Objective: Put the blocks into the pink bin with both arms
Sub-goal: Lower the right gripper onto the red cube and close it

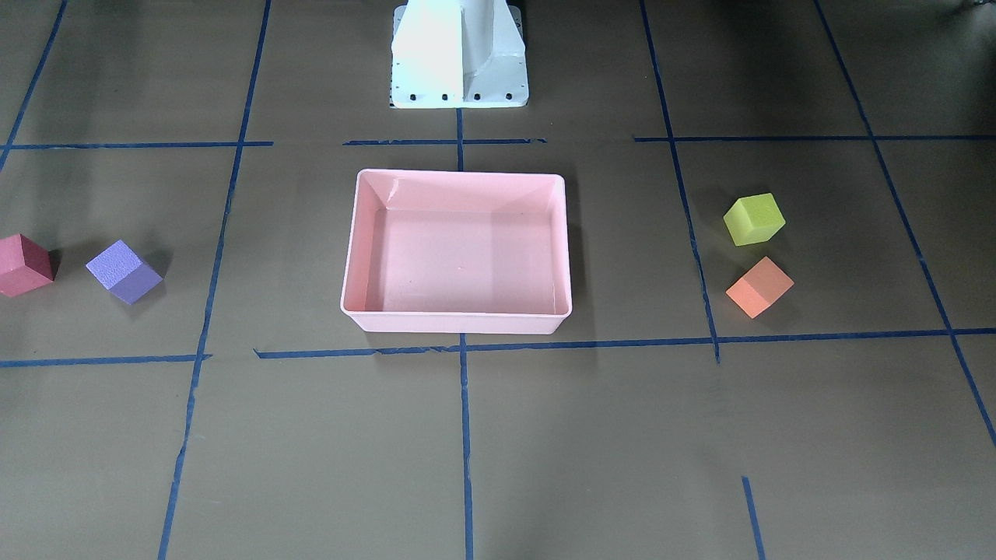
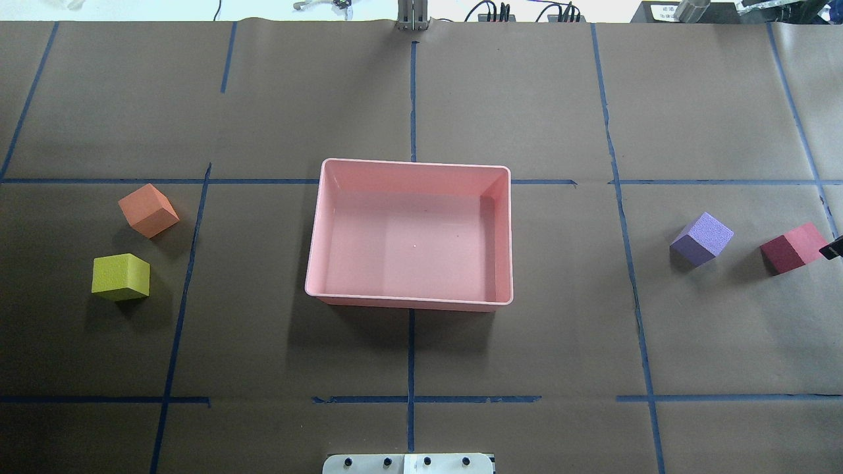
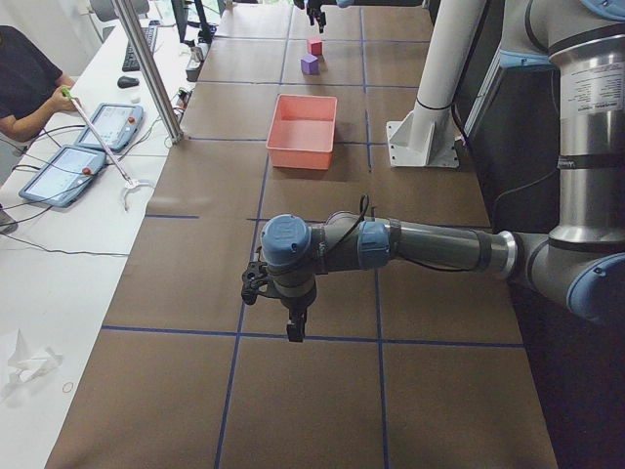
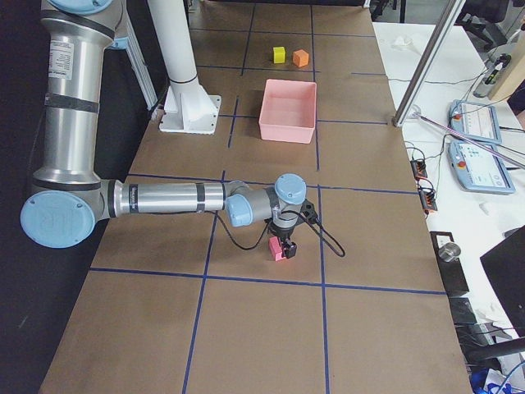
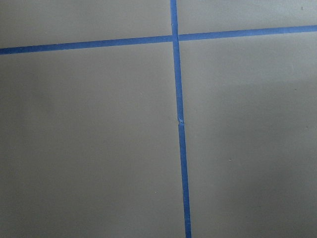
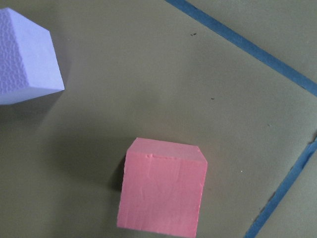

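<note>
The pink bin (image 2: 316,224) stands empty at the table's middle. The orange block (image 2: 148,210) and the yellow-green block (image 2: 120,277) lie to its left. The purple block (image 2: 701,238) and the red-pink block (image 2: 793,247) lie to its right. My right gripper (image 4: 285,242) hovers just above the red-pink block (image 4: 279,249), which shows below in the right wrist view (image 6: 162,191) with the purple block (image 6: 27,57) beside it. My left gripper (image 3: 293,327) hangs over bare table near the left end. No fingers show in either wrist view; the right gripper is open, but I cannot tell whether the left one is open or shut.
Blue tape lines (image 5: 181,148) grid the brown table. The white pedestal base (image 1: 459,54) stands in front of the bin. An operators' desk with tablets (image 3: 73,161) and a metal post (image 3: 146,68) runs along the far side.
</note>
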Robot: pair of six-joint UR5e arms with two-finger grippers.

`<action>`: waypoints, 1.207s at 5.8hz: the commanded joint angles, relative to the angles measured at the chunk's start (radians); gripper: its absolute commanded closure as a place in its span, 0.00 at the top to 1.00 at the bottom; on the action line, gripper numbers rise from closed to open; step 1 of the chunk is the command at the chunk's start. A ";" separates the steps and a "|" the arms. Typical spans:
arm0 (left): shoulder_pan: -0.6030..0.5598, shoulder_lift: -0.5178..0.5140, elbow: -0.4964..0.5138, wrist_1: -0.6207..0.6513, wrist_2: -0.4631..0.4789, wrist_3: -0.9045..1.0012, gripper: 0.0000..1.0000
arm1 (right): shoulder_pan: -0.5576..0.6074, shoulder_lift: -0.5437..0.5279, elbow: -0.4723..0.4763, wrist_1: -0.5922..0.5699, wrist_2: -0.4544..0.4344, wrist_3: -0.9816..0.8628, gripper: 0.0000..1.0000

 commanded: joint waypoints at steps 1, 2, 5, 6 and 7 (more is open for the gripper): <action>0.000 0.000 -0.002 0.000 0.000 0.000 1.00 | -0.035 0.028 -0.027 0.013 -0.003 0.146 1.00; 0.000 0.000 -0.002 0.000 0.000 0.000 1.00 | -0.058 0.030 -0.027 0.013 -0.005 0.157 1.00; 0.000 0.000 -0.002 0.000 0.000 0.000 1.00 | -0.095 0.037 -0.052 0.011 -0.060 0.155 1.00; 0.000 0.000 -0.002 0.000 0.000 0.000 1.00 | -0.106 0.040 -0.081 0.057 -0.075 0.151 1.00; 0.000 0.000 -0.002 0.000 0.000 0.000 1.00 | -0.114 0.053 -0.145 0.105 -0.083 0.164 0.93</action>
